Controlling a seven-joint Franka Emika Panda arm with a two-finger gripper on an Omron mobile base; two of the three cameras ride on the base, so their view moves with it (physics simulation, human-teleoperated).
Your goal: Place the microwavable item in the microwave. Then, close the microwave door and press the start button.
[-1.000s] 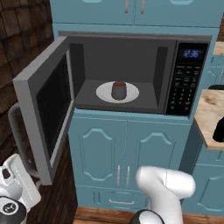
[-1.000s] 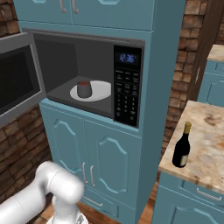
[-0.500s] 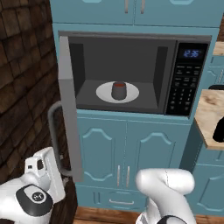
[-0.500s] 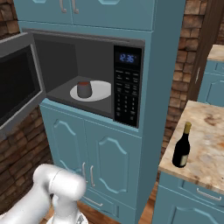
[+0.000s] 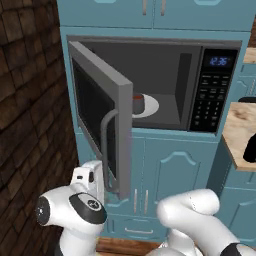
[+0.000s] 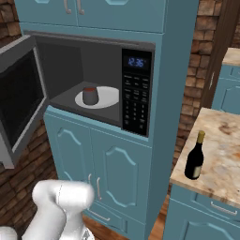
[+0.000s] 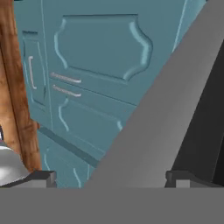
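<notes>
fingers (image 7: 107,177) spread under microwave door (image 5: 100,115); wine bottle (image 6: 195,156) aside.

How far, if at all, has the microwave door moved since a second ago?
Yes: the microwave door has swung toward closing, now covering part of the turntable plate that showed fully before.

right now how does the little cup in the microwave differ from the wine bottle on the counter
The cup is short and squat; the wine bottle is tall with a narrow neck. The cup has a reddish-brown top, while the wine bottle has a yellow cap. The cup sits on the white turntable plate inside the microwave; the wine bottle stands out on the stone counter. Both are dark and stand upright.
</notes>
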